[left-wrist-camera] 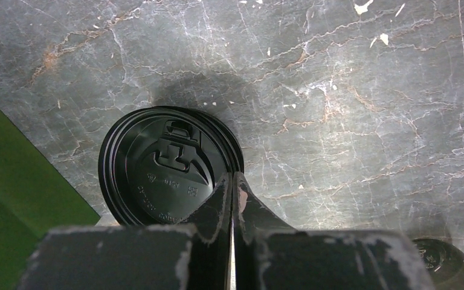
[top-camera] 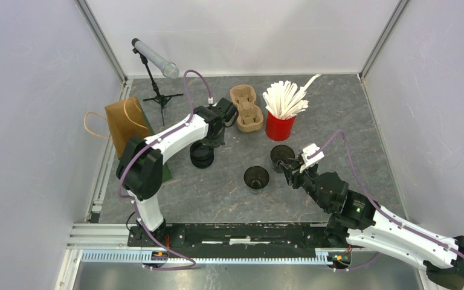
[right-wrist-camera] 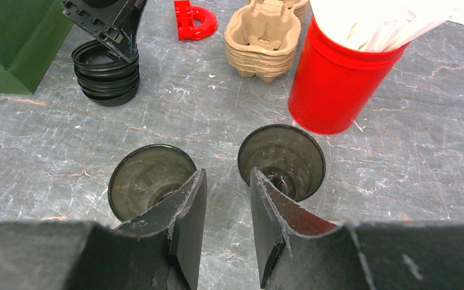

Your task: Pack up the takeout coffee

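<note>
A stack of black lids (top-camera: 201,157) sits left of centre. My left gripper (top-camera: 210,140) is down on it, its jaws shut on the right rim of the top lid (left-wrist-camera: 163,166), as the left wrist view (left-wrist-camera: 232,180) shows. Two open dark cups stand upright on the table, one on the left (right-wrist-camera: 150,178) and one on the right (right-wrist-camera: 284,158). My right gripper (right-wrist-camera: 226,178) is open and empty, just short of the gap between them. In the top view the cups (top-camera: 257,177) (top-camera: 282,156) are beside that gripper (top-camera: 290,167).
Stacked cardboard cup carriers (top-camera: 246,107) lie behind the cups. A red cup of white stirrers (top-camera: 280,125) stands right of them. A brown paper bag (top-camera: 125,124) with a green side is at the left edge. A stand holding a tube (top-camera: 155,60) is at the back left.
</note>
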Controlling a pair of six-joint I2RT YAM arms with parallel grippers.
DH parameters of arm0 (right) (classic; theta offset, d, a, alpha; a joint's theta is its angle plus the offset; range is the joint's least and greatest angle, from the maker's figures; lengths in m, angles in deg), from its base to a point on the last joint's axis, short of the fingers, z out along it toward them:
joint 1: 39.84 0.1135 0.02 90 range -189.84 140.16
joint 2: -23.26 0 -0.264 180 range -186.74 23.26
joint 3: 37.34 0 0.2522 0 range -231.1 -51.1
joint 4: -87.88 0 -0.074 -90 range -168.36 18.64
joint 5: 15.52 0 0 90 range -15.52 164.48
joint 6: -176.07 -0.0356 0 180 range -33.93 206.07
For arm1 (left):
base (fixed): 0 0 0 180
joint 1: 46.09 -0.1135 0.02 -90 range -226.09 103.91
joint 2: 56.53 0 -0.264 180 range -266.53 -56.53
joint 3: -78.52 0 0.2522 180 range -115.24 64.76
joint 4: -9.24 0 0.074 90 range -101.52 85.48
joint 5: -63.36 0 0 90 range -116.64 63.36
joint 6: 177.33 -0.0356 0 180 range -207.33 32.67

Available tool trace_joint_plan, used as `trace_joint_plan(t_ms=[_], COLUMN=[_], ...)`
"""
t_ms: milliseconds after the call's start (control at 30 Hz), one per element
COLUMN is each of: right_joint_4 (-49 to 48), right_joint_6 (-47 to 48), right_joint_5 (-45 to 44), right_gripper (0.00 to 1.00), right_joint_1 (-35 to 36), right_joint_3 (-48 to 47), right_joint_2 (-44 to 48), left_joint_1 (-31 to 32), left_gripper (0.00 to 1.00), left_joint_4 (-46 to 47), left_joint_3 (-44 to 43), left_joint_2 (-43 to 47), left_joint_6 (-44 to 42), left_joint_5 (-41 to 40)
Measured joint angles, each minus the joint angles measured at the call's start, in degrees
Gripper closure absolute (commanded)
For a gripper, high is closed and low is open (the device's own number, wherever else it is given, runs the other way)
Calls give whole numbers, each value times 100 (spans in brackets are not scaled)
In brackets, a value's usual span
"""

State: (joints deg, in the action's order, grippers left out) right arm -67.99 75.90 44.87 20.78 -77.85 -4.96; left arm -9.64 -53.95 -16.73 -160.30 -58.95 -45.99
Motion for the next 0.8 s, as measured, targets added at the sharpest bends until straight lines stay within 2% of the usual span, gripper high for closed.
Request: trace_joint_plan(t_ms=[100, 167, 200, 233, 267, 533, 600, 667, 800], right_joint_4=[0, 2, 0, 2, 2, 2, 2, 0, 2], right_joint_6=[2, 2, 0, 0, 0, 0, 0, 0, 0], right_joint_5=[0, 0, 0, 0, 0, 0, 0, 0, 2], right_gripper=[61, 61, 61, 61, 61, 61, 61, 61, 61], right_joint_1=[0, 0, 0, 0, 0, 0, 0, 0, 0], right_joint_3=[0, 0, 0, 0, 0, 0, 2, 13, 42], right_joint_2=[0, 0, 0, 0, 0, 9, 22, 44, 50], left_joint_1=[0, 0, 0, 0, 0, 0, 0, 0, 0], left_gripper=[92, 84, 85, 96, 98, 98, 90, 78, 72], left_joint_4=[-4, -7, -9, -11, -13, -17, -17, -17, -22], left_joint_3=[-4, -4, -4, -4, -4, -4, -4, -4, -22], left_joint_2=[0, 2, 2, 2, 2, 11, 17, 31, 44], left_joint_6=[0, 2, 0, 2, 2, 2, 2, 2, -2], left_joint_5=[46, 63, 81, 107, 131, 197, 190, 164, 125])
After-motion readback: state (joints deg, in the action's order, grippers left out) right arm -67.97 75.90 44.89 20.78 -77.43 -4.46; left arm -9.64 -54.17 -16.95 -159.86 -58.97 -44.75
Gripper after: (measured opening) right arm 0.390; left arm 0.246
